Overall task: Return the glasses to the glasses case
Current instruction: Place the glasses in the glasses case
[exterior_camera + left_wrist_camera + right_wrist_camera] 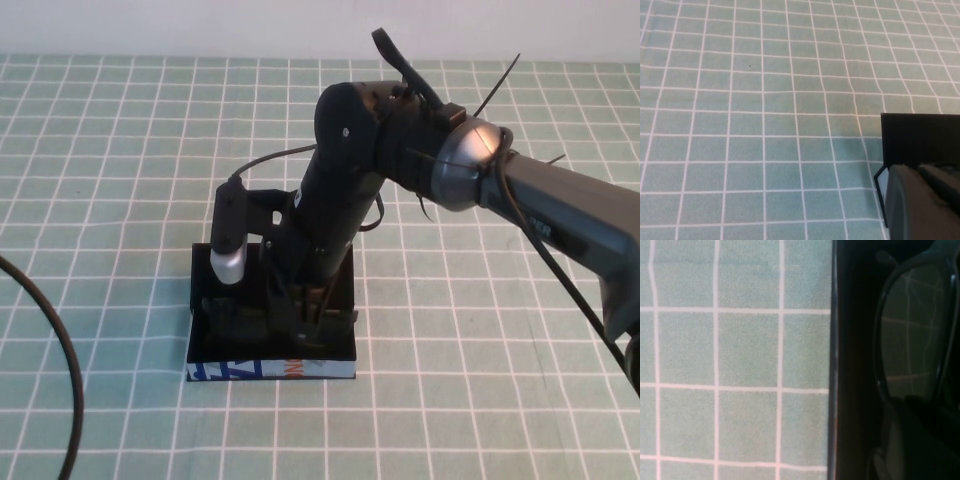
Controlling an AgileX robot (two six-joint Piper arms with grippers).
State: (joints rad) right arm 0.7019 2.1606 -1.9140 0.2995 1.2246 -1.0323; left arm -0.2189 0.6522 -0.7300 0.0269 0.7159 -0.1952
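Observation:
The glasses case [240, 370] lies open at the table's middle, its light blue printed front side facing me. My right gripper [305, 320] reaches straight down into it. In the right wrist view a greyish lens of the black-framed glasses [910, 340] lies inside the case, beside the case's black wall [850, 365], with the right gripper [920, 440] a dark mass right over it. In the high view the glasses are mostly hidden under the gripper. My left gripper [920, 205] shows only as a dark blur near the case's corner [910, 135]; it is out of the high view.
The case stands on a green cloth with a white grid [120, 150]. A black cable [60, 340] curves along the left edge. The right arm [560, 210] spans from the right edge to the case.

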